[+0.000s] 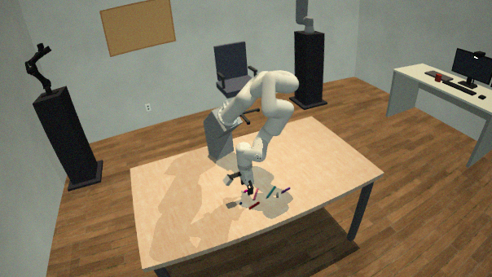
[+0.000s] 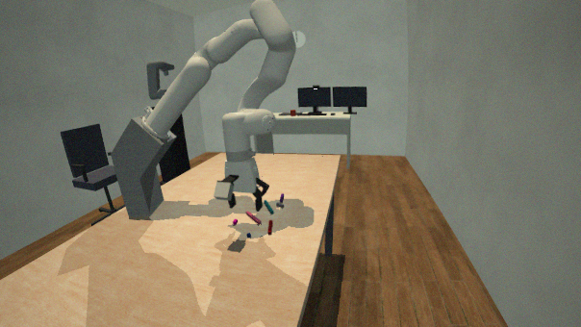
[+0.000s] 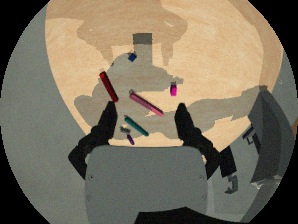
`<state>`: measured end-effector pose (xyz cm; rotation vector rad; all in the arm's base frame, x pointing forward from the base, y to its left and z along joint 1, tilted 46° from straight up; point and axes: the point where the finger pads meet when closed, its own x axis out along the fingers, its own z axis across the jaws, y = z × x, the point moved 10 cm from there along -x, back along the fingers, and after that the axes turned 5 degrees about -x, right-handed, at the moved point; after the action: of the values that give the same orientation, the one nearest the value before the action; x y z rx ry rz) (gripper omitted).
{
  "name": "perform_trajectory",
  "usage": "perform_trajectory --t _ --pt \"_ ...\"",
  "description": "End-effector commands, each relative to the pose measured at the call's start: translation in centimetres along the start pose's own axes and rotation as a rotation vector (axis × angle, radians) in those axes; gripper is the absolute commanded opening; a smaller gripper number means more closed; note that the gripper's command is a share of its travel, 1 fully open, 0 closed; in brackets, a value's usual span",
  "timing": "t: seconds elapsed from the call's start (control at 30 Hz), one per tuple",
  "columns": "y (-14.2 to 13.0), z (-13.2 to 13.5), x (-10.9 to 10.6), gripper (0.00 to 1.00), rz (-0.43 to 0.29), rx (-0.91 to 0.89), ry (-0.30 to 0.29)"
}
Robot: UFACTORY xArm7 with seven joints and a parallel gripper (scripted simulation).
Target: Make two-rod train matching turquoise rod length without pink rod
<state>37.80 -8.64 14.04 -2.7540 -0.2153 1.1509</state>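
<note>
My gripper [image 1: 247, 188] [image 2: 245, 208] [image 3: 146, 109] is open and empty, above the table near the rods. The turquoise rod [image 1: 271, 192] [image 2: 269, 207] [image 3: 136, 126] lies between the pink rod and the small grey rod [image 1: 277, 195] [image 2: 280, 205] [image 3: 125, 129]. The purple rod [image 1: 286, 190] [image 2: 282, 197] [image 3: 131, 139] lies just beyond the grey one. The red rod [image 1: 254, 205] [image 2: 270, 227] [image 3: 108, 87] lies apart, nearer the table's front edge. The short magenta rod [image 1: 245, 191] [image 2: 235, 222] [image 3: 173, 90] and tiny blue rod [image 1: 240, 203] [image 2: 248, 236] [image 3: 132, 57] lie separately. No rods are end to end.
The pink rod [image 1: 256, 194] [image 2: 253, 217] [image 3: 146, 104] lies slanted in the middle of the group, below the gripper in the wrist view. The wooden table [image 1: 326, 151] [image 2: 192, 279] carries the rods. Arm shadows darken the area around them.
</note>
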Motion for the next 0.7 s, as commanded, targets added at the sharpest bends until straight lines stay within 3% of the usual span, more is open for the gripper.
perform_trajectory --t 0.0,0.43,0.67 --pt "0.05 -0.02 -0.04 1.00 0.001 0.001 0.001" --pt "-0.11 -0.13 -0.01 1.00 0.002 -0.054 0.001" --pt "-0.76 -0.57 0.10 1.00 0.004 -0.259 0.002"
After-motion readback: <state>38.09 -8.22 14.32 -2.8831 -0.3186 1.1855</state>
